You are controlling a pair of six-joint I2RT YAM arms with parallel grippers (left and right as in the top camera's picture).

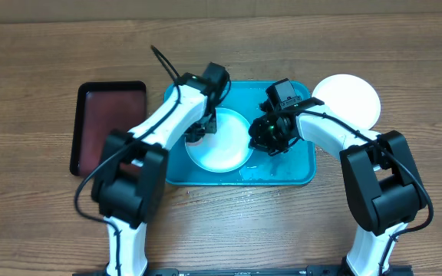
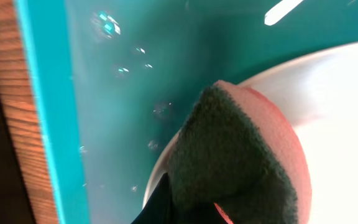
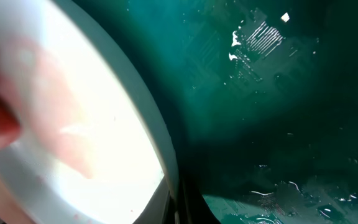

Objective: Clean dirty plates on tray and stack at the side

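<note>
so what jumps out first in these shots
The turquoise tray mid-table grabs you first, wet and glistening, with a pale plate lying in it and the left hand and right hand both down at it. The left hand holds a green-and-pink sponge against the plate's rim. A white plate sits on the wood off the tray's far right corner, and a black tray lies to the left.

The overhead view is evenly lit and sharp, with soft shadows on the tabletop. Both wrist views are blurred; white glare streaks the tray, and the plate is overexposed.
</note>
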